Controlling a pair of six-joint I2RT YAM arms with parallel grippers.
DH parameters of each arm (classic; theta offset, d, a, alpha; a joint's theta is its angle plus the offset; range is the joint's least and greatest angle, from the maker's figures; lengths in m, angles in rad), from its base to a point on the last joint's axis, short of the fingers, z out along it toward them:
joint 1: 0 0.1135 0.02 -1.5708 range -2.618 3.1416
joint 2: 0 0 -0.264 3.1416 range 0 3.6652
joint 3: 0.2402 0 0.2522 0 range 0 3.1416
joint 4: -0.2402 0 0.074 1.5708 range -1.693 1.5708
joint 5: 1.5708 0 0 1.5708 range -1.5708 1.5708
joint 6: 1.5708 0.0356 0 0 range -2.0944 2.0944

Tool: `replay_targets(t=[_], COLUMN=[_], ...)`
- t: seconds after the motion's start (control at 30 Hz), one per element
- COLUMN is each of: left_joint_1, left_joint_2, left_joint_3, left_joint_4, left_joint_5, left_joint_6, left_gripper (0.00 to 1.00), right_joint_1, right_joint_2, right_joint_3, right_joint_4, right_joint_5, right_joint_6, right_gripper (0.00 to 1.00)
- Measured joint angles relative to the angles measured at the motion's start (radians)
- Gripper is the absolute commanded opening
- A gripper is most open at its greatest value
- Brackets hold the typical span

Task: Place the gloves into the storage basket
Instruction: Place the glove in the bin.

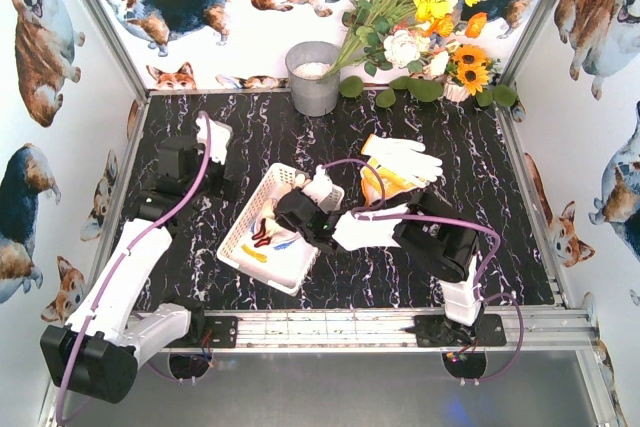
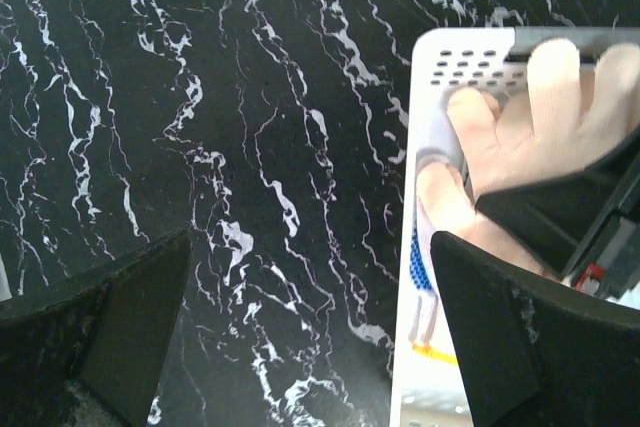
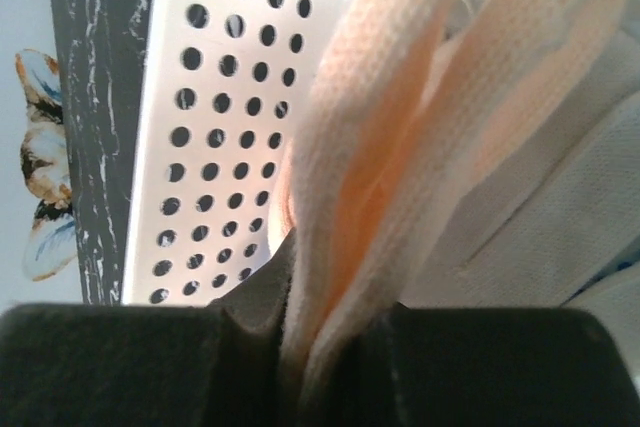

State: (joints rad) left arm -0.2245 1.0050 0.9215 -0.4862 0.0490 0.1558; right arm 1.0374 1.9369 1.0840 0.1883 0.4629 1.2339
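1. Table (image 1: 480, 177): black with white marbling, it fills the middle of the top view.
2. Flowers (image 1: 420, 7): a yellow and white bunch at the upper right, leaning out of the bucket.
3. Basket (image 1: 240, 222): white and perforated, it sits skewed just left of centre on the table. Stored gloves (image 1: 265, 239) lie in it with red, blue and yellow cuffs showing.
4. Bucket (image 1: 313, 77): grey, at top centre.
5. Left gripper (image 2: 310, 267): its fingers are spread wide with nothing between them. It is over bare table, left of the basket in the top view.
6. Right gripper (image 3: 330, 347): over the basket's upper end, its fingers are narrowed and pinch the held glove (image 3: 370, 147).
7. Held glove: cream knit, it is seen against the basket's perforated wall.
8. Loose gloves (image 1: 402, 159): white with an orange-yellow cuff, they lie on the table right of the basket.
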Motion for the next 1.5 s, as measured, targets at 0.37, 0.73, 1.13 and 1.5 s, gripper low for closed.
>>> replay_targets(t=[0.37, 0.73, 1.13, 1.5], left_joint_1=[0.037, 0.043, 0.045, 0.045], left_joint_2=[-0.023, -0.031, -0.031, -0.032], left_joint_3=[-0.071, -0.097, -0.113, -0.113], left_joint_4=[0.06, 0.08, 0.1, 0.101], left_joint_5=[0.012, 0.029, 0.044, 0.044], left_joint_6=[-0.11, -0.13, -0.134, -0.137], left_gripper=[1.0, 1.0, 1.0, 1.0], right_joint_1=[0.009, 0.023, 0.061, 0.073], right_joint_2=[0.009, 0.072, 0.074, 0.057], right_joint_3=[0.094, 0.119, 0.202, 0.262], right_joint_4=[-0.028, -0.068, -0.223, -0.454], right_joint_5=[0.04, 0.045, 0.085, 0.145], right_joint_6=[-0.006, -0.011, -0.029, -0.037], right_gripper=[0.0, 0.0, 0.49, 0.63])
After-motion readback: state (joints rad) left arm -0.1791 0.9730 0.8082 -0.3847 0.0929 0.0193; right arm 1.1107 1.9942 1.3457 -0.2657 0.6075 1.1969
